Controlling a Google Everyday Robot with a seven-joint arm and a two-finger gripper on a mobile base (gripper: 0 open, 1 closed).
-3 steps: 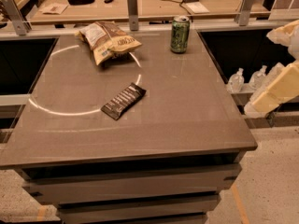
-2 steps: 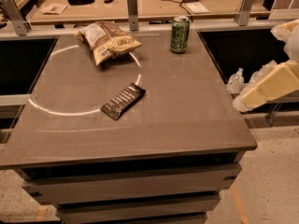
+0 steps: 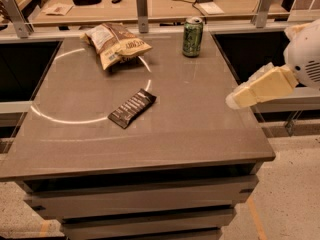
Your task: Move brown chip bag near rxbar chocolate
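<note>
The brown chip bag lies crinkled at the far left of the grey table, its white label patch facing up. The rxbar chocolate, a slim dark bar with white lettering, lies near the table's middle, in front of the bag and apart from it. My gripper is at the end of the cream-coloured arm that comes in from the right. It hangs over the table's right edge, well away from both the bag and the bar, and holds nothing that I can see.
A green can stands upright at the far right of the table. A white curved line runs across the tabletop. Behind the table is a rail with metal posts and a wooden desk with cables.
My arm has moved left, from beside the table to over its right edge. The bag, the bar and the can have not moved.
</note>
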